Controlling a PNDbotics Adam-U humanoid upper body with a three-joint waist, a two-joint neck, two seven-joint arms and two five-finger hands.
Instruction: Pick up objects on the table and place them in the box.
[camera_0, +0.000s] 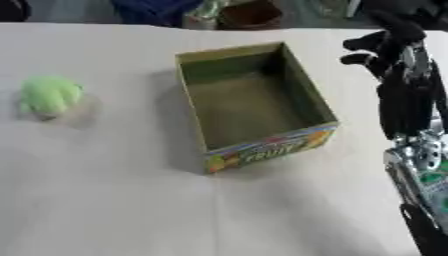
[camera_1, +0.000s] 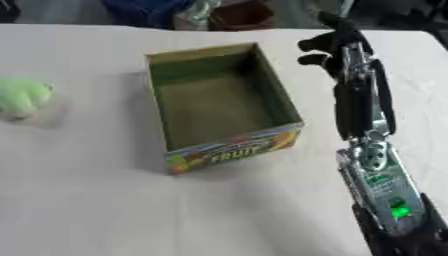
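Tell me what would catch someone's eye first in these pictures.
An open cardboard box with a bright fruit print on its front sits mid-table, and nothing shows inside it. Far to its left lies a fuzzy light-green object, alone on the pale table. On the right, the robot's black right hand is beside the box's far corner, fingers curled and holding nothing.

Table (camera_0: 105, 200) bears box (camera_0: 254, 100) and green object (camera_0: 50, 95).

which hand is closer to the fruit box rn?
Right. The right hand hangs beside the fruit box's far right corner, apart from it. The left hand shows in neither view.
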